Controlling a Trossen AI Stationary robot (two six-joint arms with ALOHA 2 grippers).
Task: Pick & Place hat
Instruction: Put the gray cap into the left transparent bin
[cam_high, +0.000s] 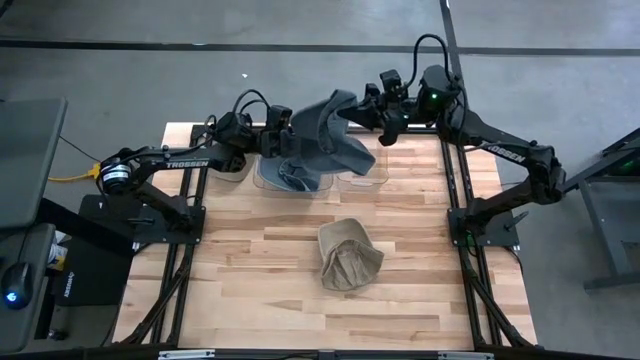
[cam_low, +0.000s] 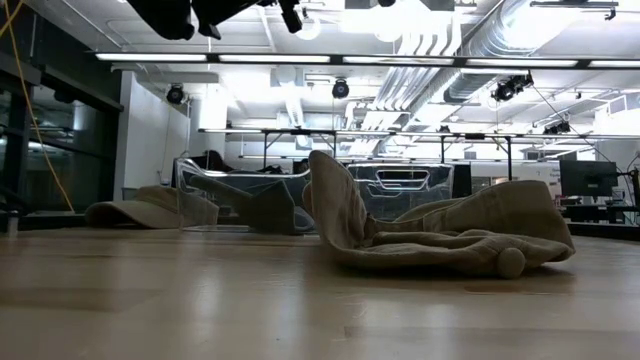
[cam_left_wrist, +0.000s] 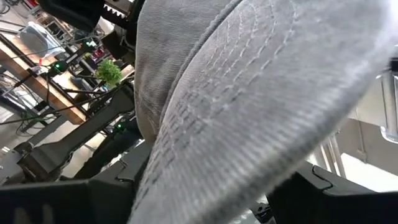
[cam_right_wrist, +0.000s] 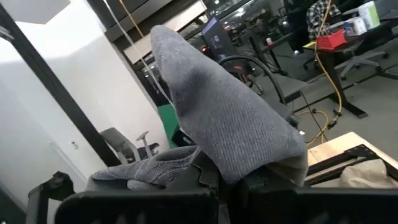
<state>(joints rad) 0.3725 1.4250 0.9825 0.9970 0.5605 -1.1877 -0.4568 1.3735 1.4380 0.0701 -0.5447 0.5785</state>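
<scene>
A dark grey hat (cam_high: 328, 135) is held up by my right gripper over the far middle of the table. My left gripper (cam_high: 280, 140) is at its left side and my right gripper (cam_high: 378, 118) at its far right side, only the right one shut on it. The hat's lower end (cam_high: 300, 178) reaches down over a clear bin (cam_high: 268, 180); whether it rests there does not show. In the left wrist view the hat's stitched brim (cam_left_wrist: 261, 106) fills the picture. In the right wrist view the grey cloth (cam_right_wrist: 224, 118) rises from the fingers. My left gripper is part open around the grey hat's left side (cam_high: 295, 140), coming level from the table's left. The cloth hides the place of contact in the wrist view, where the stitched brim (cam_left_wrist: 205, 155) runs out between the dark fingers (cam_left_wrist: 62, 199). My right gripper pinches the hat's far right edge (cam_high: 362, 115), coming level from the table's right. In the wrist view the cloth (cam_right_wrist: 249, 168) stands up from between the fingers (cam_right_wrist: 143, 208) in a bunched fold. The upper part of the hat is clear of the table.
A tan hat (cam_high: 348, 256) lies crumpled on the middle of the wooden table (cam_high: 260, 290), also large in the low view (cam_low: 440, 235). Two clear bins (cam_low: 400, 190) stand at the far edge. Another tan cap (cam_low: 150, 208) lies to the left by the bins.
</scene>
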